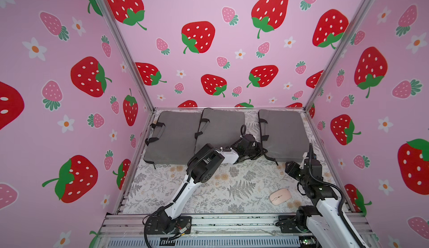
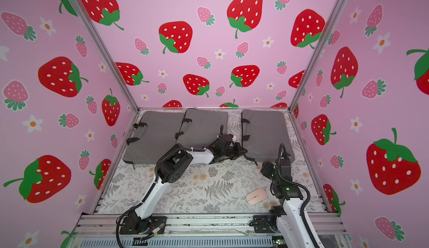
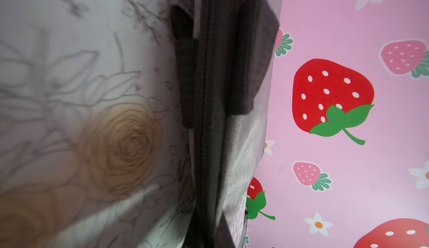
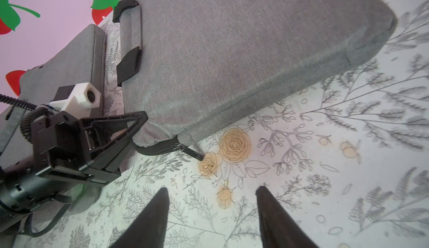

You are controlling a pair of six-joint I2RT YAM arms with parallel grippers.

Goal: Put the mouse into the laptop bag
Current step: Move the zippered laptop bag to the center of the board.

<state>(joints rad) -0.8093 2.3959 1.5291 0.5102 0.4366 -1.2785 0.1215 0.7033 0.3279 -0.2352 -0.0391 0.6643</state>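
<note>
The right gripper (image 4: 212, 188) stands jaws apart, empty. The mouse (image 1: 280, 196) lies on the cloth (image 1: 243, 172) at its 4 o'clock in a top view, long axis 2-to-8 o'clock, right arm nearer. The left gripper (image 4: 142, 118) has jaws together at a corner of the laptop bag (image 1: 285, 135); hold on fabric unconfirmed. The mouse is pale pink, flat, oval.

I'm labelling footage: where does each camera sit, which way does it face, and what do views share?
Top views: above the front rail, looking down and back at mouse and laptop bag; left arm and right arm show.
Left wrist: on the left arm, beside the laptop bag, facing the wall; no claw discernible.
Right wrist: on the right arm, facing the laptop bag's corner; right claw and left claw show.
Shared: all show the laptop bag.
</note>
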